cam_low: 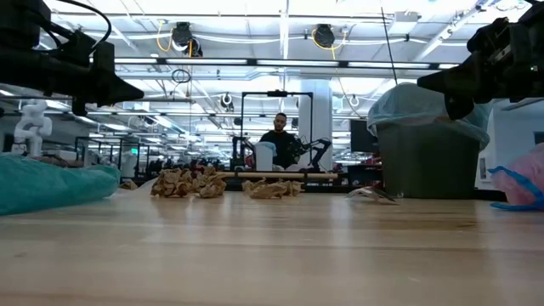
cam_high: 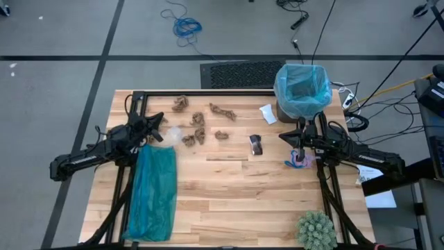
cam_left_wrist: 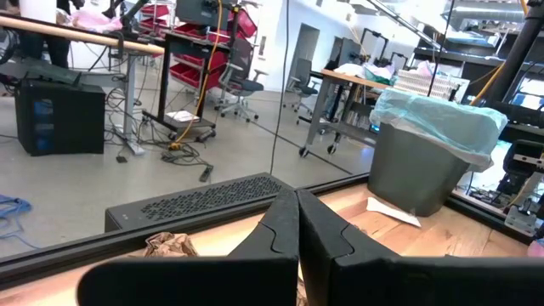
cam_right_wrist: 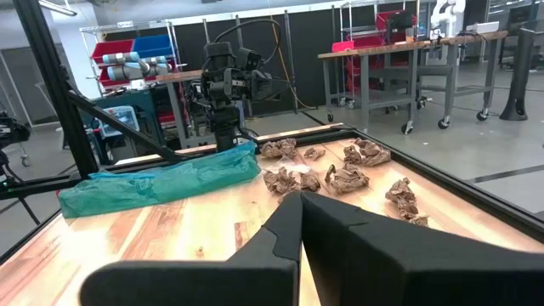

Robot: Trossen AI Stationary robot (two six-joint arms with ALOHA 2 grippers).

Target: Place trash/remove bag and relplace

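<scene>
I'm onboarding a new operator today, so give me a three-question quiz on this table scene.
1. True or false: the bin already has a pale blue bag in it.
2. Which lies beside the left gripper? A) teal bag B) spiky green ball
3. Fill in: both the left and the right gripper are ____.

Key: 1 true; 2 A; 3 shut.

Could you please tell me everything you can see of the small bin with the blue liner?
The bin is a small dark grey container, standing upright at the table's far right corner. A thin, translucent, pale blue liner sits inside it, its crinkled top folded out over the rim and puffed up. A white paper wad lies beside its base. Neither gripper touches it.
</scene>
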